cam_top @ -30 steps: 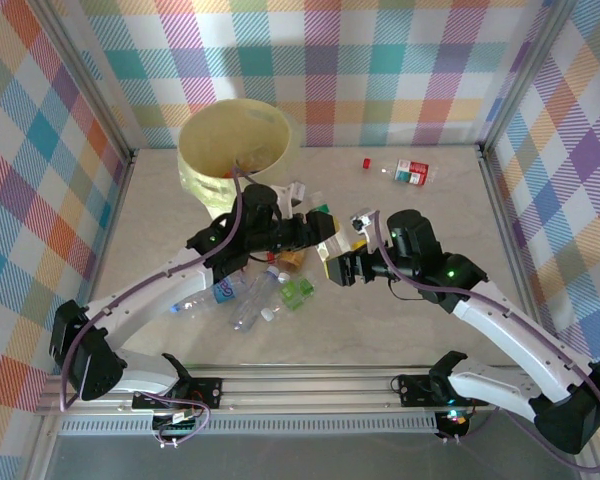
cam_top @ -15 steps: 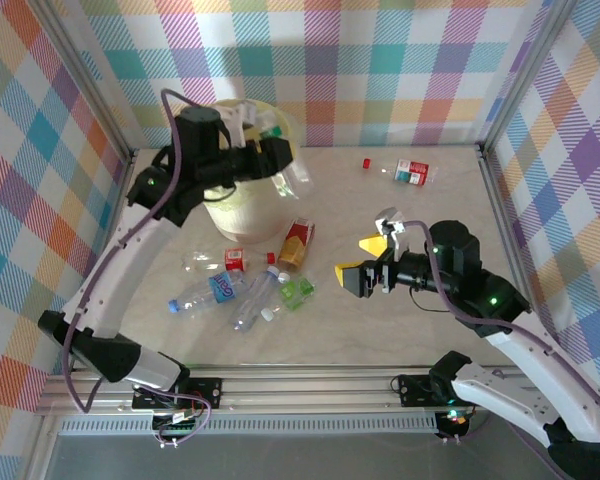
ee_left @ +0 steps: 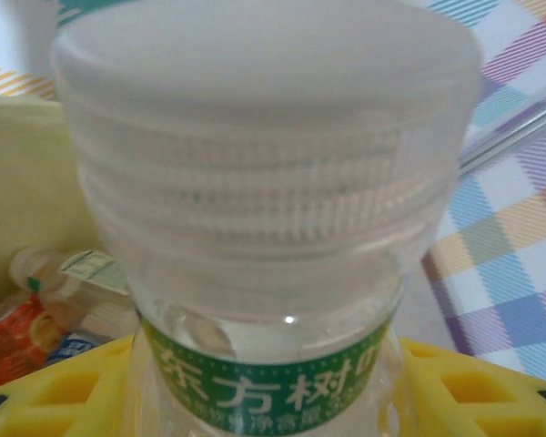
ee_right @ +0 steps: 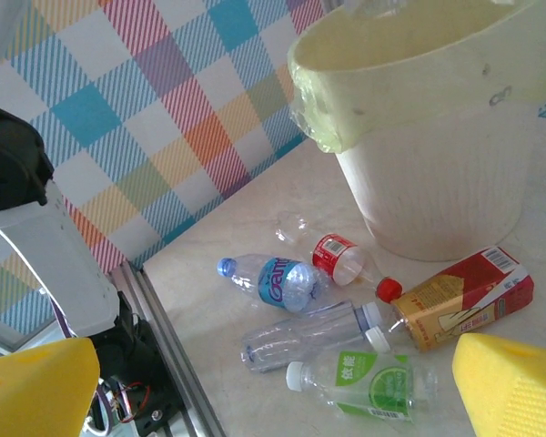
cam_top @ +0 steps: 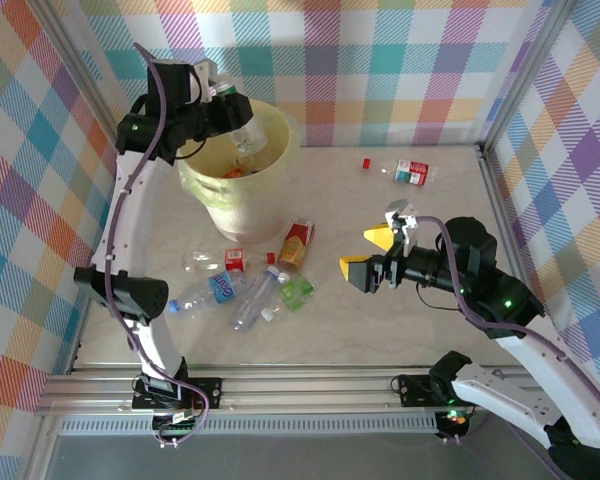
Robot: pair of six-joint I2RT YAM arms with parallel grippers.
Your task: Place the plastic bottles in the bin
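Held bottle: a clear plastic bottle point(ee_left: 273, 182) with a white cap and a green band with white writing. It is up in the air over the open top of the bin point(cam_top: 280, 150), close to the bin's back edge.
Left gripper: the left gripper point(cam_top: 228, 108) has its two yellow fingers point(ee_left: 64, 391) pressed on the held bottle, one on each side. It hangs over the back left of the bin.
Bin: big, round and pale yellow, with a thin yellowish bag folded over its rim.
Inside the bin: some bottles point(ee_left: 82, 273) lie at the bottom, next to something orange. I cannot count them.
Carton: a red and brown carton point(cam_top: 297, 243) lies on the table point(cam_top: 330, 345) just in front of the bin, a little to the right.
Red-label bottle: a small red-label bottle point(cam_top: 225, 261) lies on its side in front of the bin, left of the carton.
Blue-label bottle: a blue-label bottle point(cam_top: 208, 292) lies further out from the bin than the red-label one.
Clear bottle: a clear bottle point(cam_top: 252, 302) lies just beside the blue-label one.
Green-label bottle: a green-label bottle point(cam_top: 298, 290) lies in front of the carton, further from the bin.
Far bottle: a far bottle point(cam_top: 410, 172) lies well to the right of the bin. Its red cap point(cam_top: 366, 162) is on the end nearest the bin.
Right gripper: the right gripper point(cam_top: 370, 254) has its yellow pads wide apart with nothing between them. It is to the right of the bin, past the carton.
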